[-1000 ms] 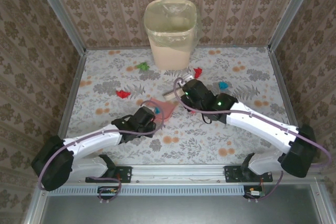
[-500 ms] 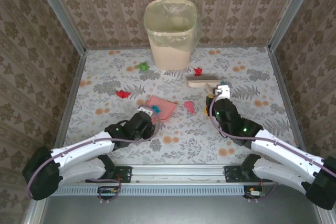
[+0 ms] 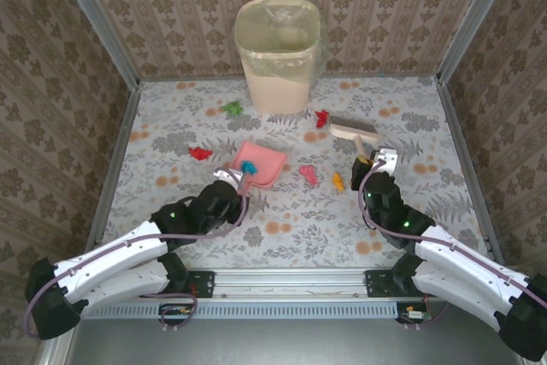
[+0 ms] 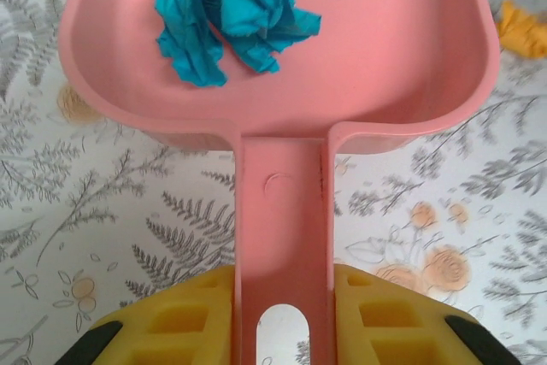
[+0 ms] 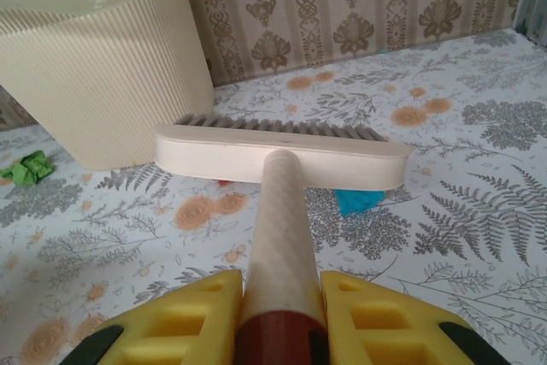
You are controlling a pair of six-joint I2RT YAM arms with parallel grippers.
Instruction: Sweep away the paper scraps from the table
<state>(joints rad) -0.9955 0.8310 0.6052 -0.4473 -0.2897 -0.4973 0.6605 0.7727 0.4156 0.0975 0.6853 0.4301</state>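
Observation:
My left gripper (image 3: 232, 179) (image 4: 282, 318) is shut on the handle of the pink dustpan (image 3: 261, 164) (image 4: 282, 83), which has a blue paper scrap (image 3: 248, 166) (image 4: 231, 19) in it. My right gripper (image 3: 381, 165) (image 5: 282, 314) is shut on the handle of a cream brush (image 3: 353, 131) (image 5: 282, 153), whose head sits beside a red scrap (image 3: 321, 117) and over a blue scrap (image 5: 359, 201). Loose scraps lie around: green (image 3: 232, 108) (image 5: 30, 167), red (image 3: 200, 153), pink (image 3: 308, 173), orange (image 3: 338, 182) (image 4: 521, 30).
A ribbed cream bin (image 3: 278, 55) (image 5: 94, 66) with a bag liner stands at the back centre against the patterned wall. Metal rails edge the table on both sides and at the front.
My right arm has swung the brush from beside the dustpan out to the right rear, uncovering the pink and orange scraps. The left arm rose, lifting the dustpan's handle.

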